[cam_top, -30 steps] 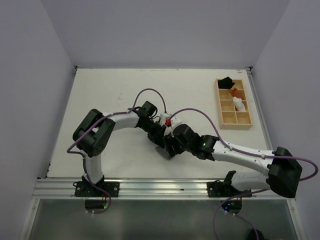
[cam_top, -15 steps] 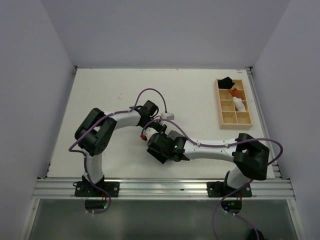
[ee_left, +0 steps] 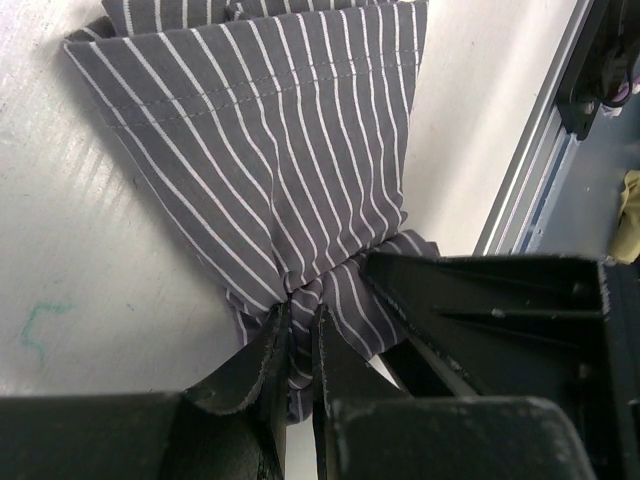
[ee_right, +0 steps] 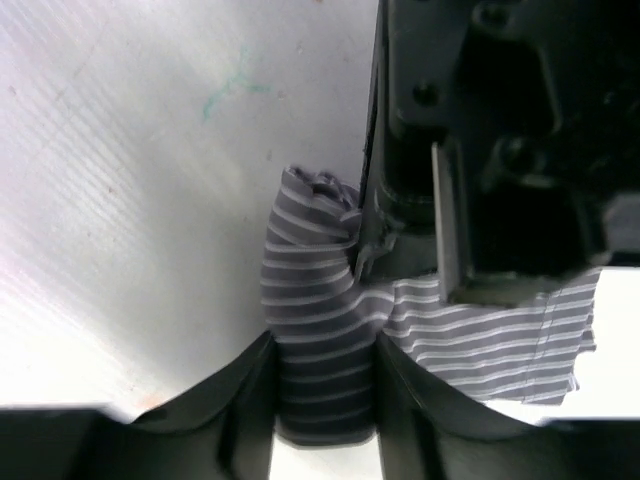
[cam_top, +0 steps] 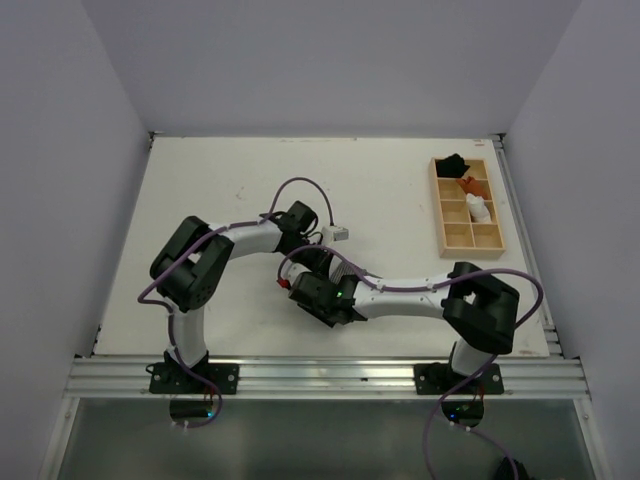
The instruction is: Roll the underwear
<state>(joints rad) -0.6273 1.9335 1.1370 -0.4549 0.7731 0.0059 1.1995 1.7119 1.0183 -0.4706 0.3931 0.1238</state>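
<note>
The underwear [ee_left: 280, 150], grey with fine white stripes, lies on the white table and fans out from a bunched corner. My left gripper [ee_left: 300, 315] is shut on that bunched corner. In the right wrist view, one end of the underwear [ee_right: 310, 280] is rolled into a thick tube. My right gripper [ee_right: 325, 345] has a finger against each side of the tube. The left gripper's black body [ee_right: 480, 150] sits right beside the roll. From above, both grippers meet near the table's front middle [cam_top: 312, 285] and hide the cloth.
A wooden divided tray [cam_top: 466, 245] stands at the back right with a black bundle [cam_top: 452, 162], an orange bundle [cam_top: 470, 186] and a white bundle [cam_top: 479, 209]. The metal rail [ee_left: 530, 170] runs along the near table edge, close to the cloth.
My right arm has swung left and folded in towards the left gripper. Its jaws have narrowed onto the rolled end of the underwear. The left gripper has kept its hold and place.
</note>
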